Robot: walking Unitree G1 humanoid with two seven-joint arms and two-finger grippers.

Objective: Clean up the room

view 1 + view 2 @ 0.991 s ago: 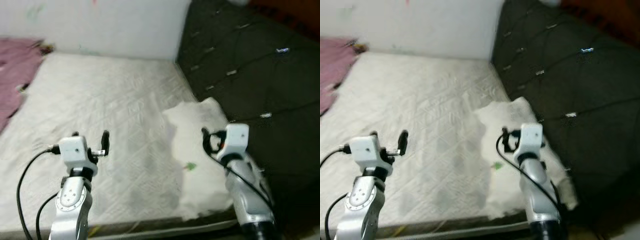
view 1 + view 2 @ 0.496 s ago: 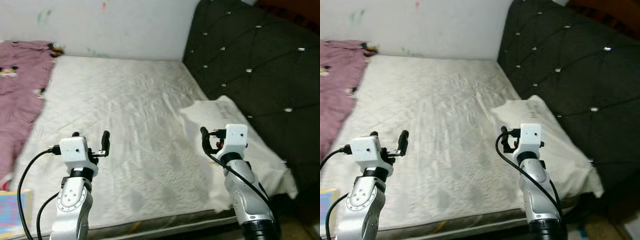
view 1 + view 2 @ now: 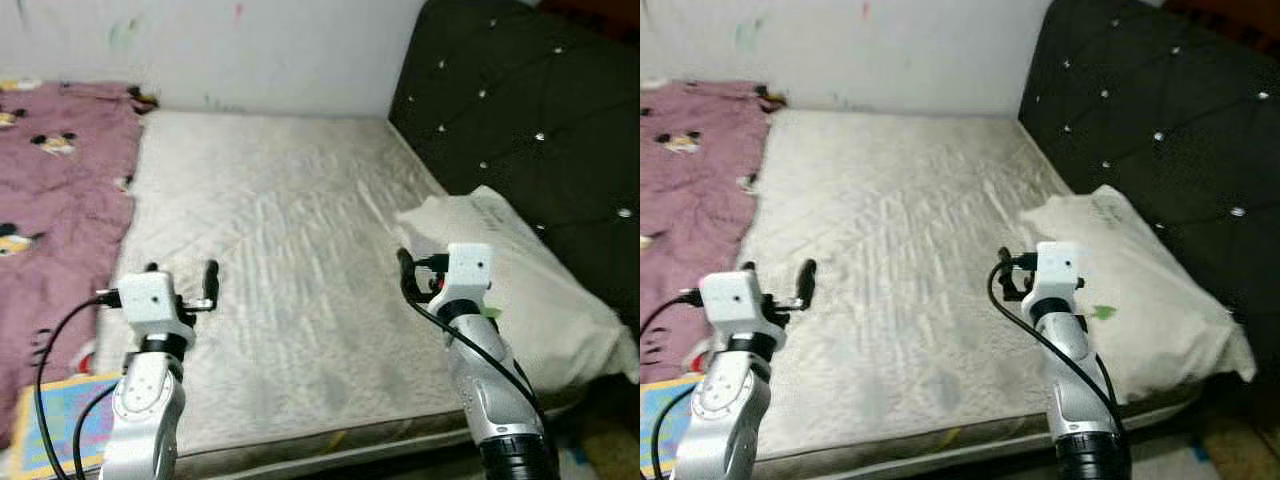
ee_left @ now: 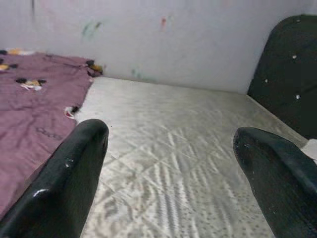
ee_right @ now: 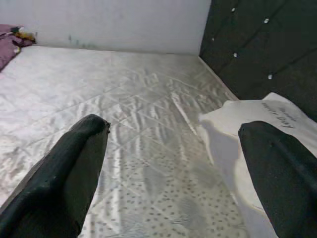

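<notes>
Lying just right of the empty, spread right claw [image 3: 408, 275]: white pillow [image 3: 530, 285] on mattress [image 3: 280, 250]

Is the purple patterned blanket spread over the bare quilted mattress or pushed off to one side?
Off to one side: the purple patterned blanket lies nearly flat along the left edge of the bare quilted mattress, leaving most of it uncovered.

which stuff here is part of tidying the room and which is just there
For the job:
- purple blanket, lying nearly flat at the mattress's left
- white pillow, by the headboard
- colourful book, low at the mattress's left corner

Just there:
- bare mattress
- black headboard
- wall
</notes>
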